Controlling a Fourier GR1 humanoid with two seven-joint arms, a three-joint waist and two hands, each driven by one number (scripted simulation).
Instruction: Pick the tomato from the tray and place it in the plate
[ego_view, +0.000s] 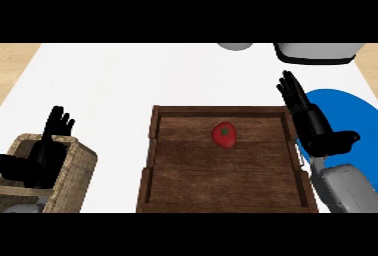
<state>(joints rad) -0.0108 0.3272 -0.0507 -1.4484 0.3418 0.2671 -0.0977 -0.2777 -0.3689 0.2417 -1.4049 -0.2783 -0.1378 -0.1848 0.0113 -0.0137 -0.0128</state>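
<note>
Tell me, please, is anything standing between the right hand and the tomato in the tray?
Only the tray's raised right wall. The right hand is open just outside it, over the blue plate; the tomato lies uncovered inside.

tomato (224, 135): red, oval, green stem spot facing up; lies alone in the tray's far half, near the middle, clear of the walls.
tray (221, 112): dark brown wood, rectangular, low raised rim, sits flat on the counter.
plate (347, 107): blue, round, just right of the tray, partly hidden; nothing seen on it.
</note>
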